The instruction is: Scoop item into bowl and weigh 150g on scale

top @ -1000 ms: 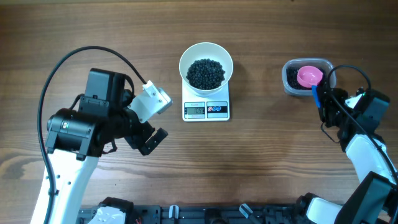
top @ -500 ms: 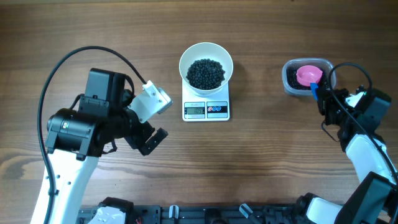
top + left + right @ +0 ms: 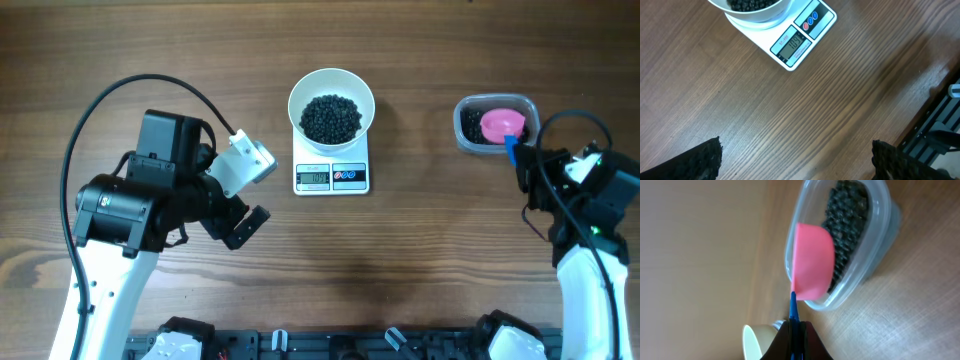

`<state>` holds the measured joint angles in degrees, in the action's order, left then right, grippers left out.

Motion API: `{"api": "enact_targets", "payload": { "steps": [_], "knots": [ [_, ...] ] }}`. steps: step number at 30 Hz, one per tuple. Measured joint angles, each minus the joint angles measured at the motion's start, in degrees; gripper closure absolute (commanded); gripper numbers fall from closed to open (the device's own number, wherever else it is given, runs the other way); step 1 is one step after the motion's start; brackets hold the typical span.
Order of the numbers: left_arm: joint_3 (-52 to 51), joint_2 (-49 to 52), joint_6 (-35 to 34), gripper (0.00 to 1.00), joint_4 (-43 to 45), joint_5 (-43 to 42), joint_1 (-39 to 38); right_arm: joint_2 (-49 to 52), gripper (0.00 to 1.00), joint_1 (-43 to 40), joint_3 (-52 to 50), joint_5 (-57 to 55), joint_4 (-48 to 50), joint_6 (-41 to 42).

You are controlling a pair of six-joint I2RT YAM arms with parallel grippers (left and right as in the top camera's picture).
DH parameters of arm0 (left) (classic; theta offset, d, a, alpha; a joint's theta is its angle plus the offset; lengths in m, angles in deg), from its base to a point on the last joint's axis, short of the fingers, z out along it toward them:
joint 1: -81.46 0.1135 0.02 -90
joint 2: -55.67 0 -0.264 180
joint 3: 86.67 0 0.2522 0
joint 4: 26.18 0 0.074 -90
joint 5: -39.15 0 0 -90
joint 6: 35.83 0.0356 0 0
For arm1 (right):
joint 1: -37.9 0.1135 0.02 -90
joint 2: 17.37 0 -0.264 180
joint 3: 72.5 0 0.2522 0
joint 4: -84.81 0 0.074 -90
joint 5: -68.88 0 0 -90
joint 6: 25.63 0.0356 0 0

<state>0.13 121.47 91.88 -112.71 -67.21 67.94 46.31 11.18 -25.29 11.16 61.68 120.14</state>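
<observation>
My right pincer (image 3: 795, 332) is clamped on the pink scoop (image 3: 812, 262) by its handle, cup just ahead over the tub (image 3: 875, 240). Well to its left, beads (image 3: 331, 118) fill the bowl (image 3: 298, 98) on the scale (image 3: 350, 178) (reading unclear); weighing is probably unfinished. My left pincer (image 3: 797, 160) gapes, empty.

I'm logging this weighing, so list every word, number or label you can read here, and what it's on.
Display of the scale: dark digits, too blurred to read with certainty.
Red and blue buttons beside it: any marks too small to read.
No other words, brands or signs can be read.
</observation>
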Motion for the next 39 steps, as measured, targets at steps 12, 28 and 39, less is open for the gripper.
{"api": "enact_targets", "payload": {
  "steps": [12,28,39],
  "knots": [
    [0.00,0.00,0.00,0.00,-0.13,0.00,0.00,-5.84,0.95,-0.04,24.90,-8.04,-31.67,-15.06],
    [0.00,0.00,0.00,0.00,-0.13,0.00,0.00,14.27,0.96,6.67,49.00,-17.11,-52.35,-45.83],
    [0.00,0.00,0.00,0.00,-0.13,0.00,0.00,19.61,0.95,16.39,49.86,-35.15,-50.80,-61.22]
  ]
}}
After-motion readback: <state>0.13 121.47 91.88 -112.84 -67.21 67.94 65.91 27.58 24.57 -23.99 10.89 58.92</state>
